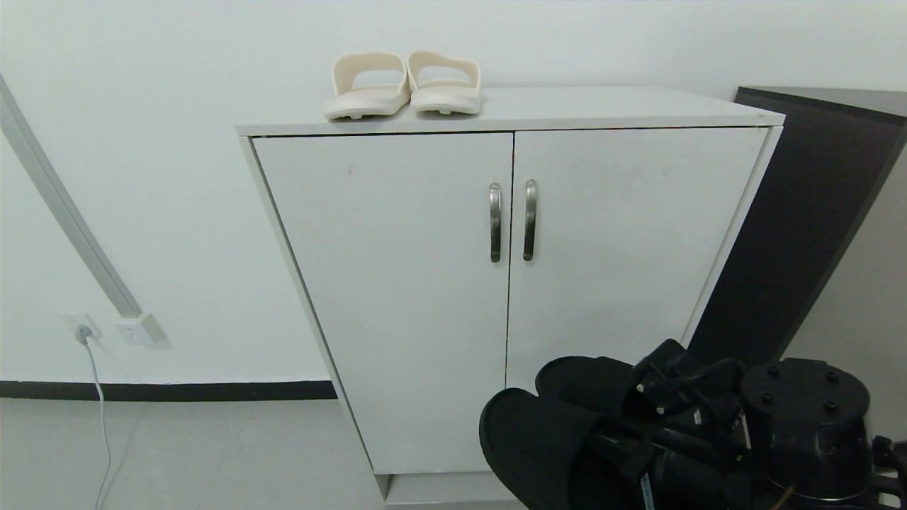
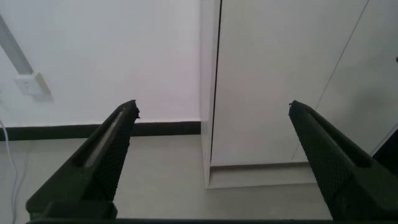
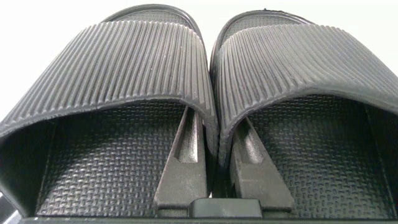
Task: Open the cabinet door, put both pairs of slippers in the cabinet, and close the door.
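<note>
A white two-door cabinet (image 1: 397, 297) stands against the wall with both doors shut, its metal handles (image 1: 494, 222) meeting at the centre. A cream pair of slippers (image 1: 404, 85) rests on its top, left of centre. My right gripper (image 3: 216, 118) is shut on a black pair of slippers (image 1: 545, 432), one finger (image 3: 183, 162) inside each shoe, pinching their inner walls together. That pair hangs low in front of the right door. My left gripper (image 2: 213, 107) is open and holds nothing, well above the floor, facing the cabinet's bottom left corner (image 2: 211, 168).
A dark cabinet (image 1: 815, 212) stands right beside the white one. On the left wall are a slanted conduit (image 1: 64, 205) and a socket with a plugged cable (image 1: 85, 329). Bare grey floor (image 1: 177, 453) lies left of the cabinet.
</note>
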Motion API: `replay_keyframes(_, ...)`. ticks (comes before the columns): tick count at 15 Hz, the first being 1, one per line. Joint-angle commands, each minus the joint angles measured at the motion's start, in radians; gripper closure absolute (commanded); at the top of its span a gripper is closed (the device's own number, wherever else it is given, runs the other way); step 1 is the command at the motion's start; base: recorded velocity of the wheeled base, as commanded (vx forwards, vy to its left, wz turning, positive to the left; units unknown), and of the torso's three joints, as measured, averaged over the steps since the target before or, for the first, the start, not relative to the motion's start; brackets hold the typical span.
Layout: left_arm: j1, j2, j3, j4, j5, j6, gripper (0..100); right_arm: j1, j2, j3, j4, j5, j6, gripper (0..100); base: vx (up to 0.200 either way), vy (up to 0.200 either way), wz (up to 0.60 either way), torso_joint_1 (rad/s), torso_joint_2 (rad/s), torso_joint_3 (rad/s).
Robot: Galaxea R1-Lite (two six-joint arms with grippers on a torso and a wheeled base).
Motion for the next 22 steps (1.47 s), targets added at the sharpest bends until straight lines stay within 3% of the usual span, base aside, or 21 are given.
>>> replay_keyframes(1,0.0,0.001,-0.001,0.001,-0.005,0.0,0,0.003,0.001,0.007,-0.001,0.002,-0.003,100,0.0,0.0,0.0,0.0,0.0,0.0)
replay_keyframes(4,0.0,0.001,-0.01,-0.004,-0.005,-0.01,0,0.001,0.004,0.008,-0.001,0.0,-0.003,100,0.0,0.0,0.0,-0.005,0.07,0.075)
replay_keyframes(5,-0.005,0.037,-0.156,0.01,-0.008,-0.046,0,0.001,-0.001,0.008,-0.001,0.002,-0.001,100,0.0,0.0,0.0,0.002,0.1,0.076)
replay_keyframes(6,-0.014,0.126,-0.282,0.042,-0.016,-0.06,0,0.001,-0.002,0.005,-0.002,0.002,-0.003,100,0.0,0.0,0.0,0.002,0.08,0.041)
replay_keyframes(7,-0.02,0.199,-0.345,0.06,-0.037,-0.057,0,0.003,-0.001,0.004,-0.002,0.002,-0.003,100,0.0,0.0,0.0,-0.002,0.05,0.032)
replay_keyframes(9,-0.037,0.422,-0.394,0.027,-0.2,-0.03,0,0.003,-0.002,0.013,-0.021,0.002,-0.003,100,0.0,0.0,0.0,0.0,0.0,0.0)
replay_keyframes(13,-0.066,0.733,-0.394,-0.208,-0.548,-0.028,0,0.003,-0.001,0.022,-0.048,-0.001,-0.001,100,0.0,0.0,0.0,0.0,0.0,0.0)
replay_keyframes(14,-0.1,0.816,-0.414,-0.282,-0.579,-0.028,0,0.003,0.002,0.022,-0.048,-0.001,-0.003,100,0.0,0.0,0.0,0.0,0.0,0.0)
replay_keyframes(17,-0.259,1.008,-0.494,-0.394,-0.576,-0.03,0,0.003,0.001,0.022,-0.048,-0.003,-0.004,100,0.0,0.0,0.0,0.0,0.0,0.0)
replay_keyframes(20,-0.416,1.17,-0.632,-0.406,-0.574,-0.034,0,0.003,0.005,0.024,-0.047,-0.003,-0.007,100,0.0,0.0,0.0,0.0,0.0,0.0)
replay_keyframes(21,-0.416,1.17,-0.632,-0.406,-0.574,-0.034,0,0.003,0.005,0.024,-0.047,-0.003,-0.007,100,0.0,0.0,0.0,0.0,0.0,0.0)
replay_keyframes(22,-0.5,1.278,-0.714,-0.412,-0.574,-0.036,0,0.003,0.008,0.024,-0.047,-0.003,-0.007,100,0.0,0.0,0.0,0.0,0.0,0.0)
